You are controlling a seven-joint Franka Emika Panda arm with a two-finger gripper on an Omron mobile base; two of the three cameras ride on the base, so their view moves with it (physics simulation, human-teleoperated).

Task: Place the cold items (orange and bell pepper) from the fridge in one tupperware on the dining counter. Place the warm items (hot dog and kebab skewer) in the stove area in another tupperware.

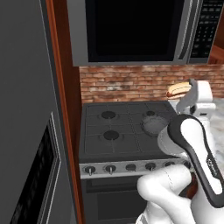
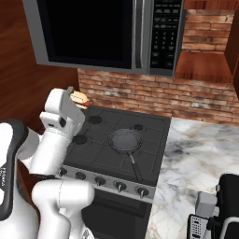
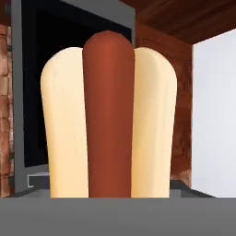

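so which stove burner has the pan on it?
The front right burner: the pan sits there, its handle pointing toward the knobs. The other three burners are bare. The gripper holds the hot dog above the stove.

Premises: a domestic kitchen. Gas stove with knobs, microwave mounted above, brick backsplash. Marble counter adjoins.

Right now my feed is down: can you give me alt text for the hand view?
A hot dog, dark sausage between two pale bun halves, stands close before the camera, held in the gripper. Behind it are the dark microwave door and red-brown wood cabinet.
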